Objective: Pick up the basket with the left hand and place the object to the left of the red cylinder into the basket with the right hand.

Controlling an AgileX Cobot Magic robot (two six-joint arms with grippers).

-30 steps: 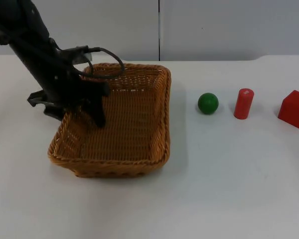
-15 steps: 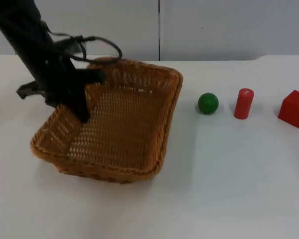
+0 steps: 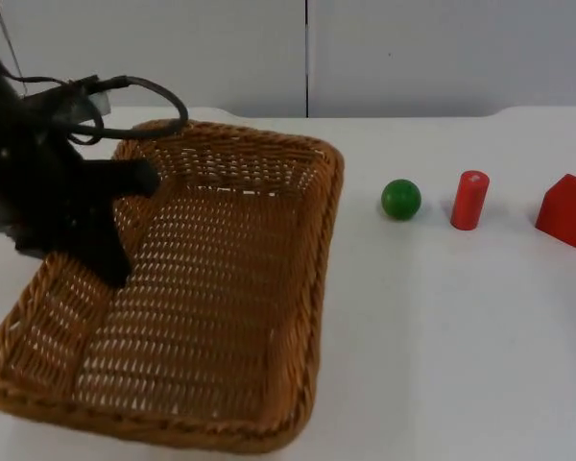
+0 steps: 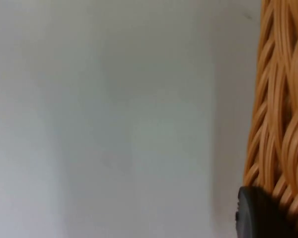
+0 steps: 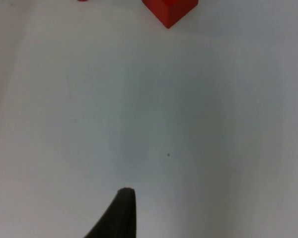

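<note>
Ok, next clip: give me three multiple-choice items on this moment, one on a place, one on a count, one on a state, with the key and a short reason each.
1. What lies directly left of the red cylinder in the top view?
A. a red block
B. a green ball
C. a blue cup

2. How many red things stand on the table?
A. one
B. two
C. four

3. What is the left gripper doing?
A. hanging open above the ball
B. resting on the red block
C. gripping the basket's left wall

Key:
1. B, the green ball sits between the basket and the cylinder.
2. B, the cylinder and the red block.
3. C, its fingers straddle the wicker wall, and the basket hangs tilted with its left side raised. The right gripper waits over bare table near the block.
</note>
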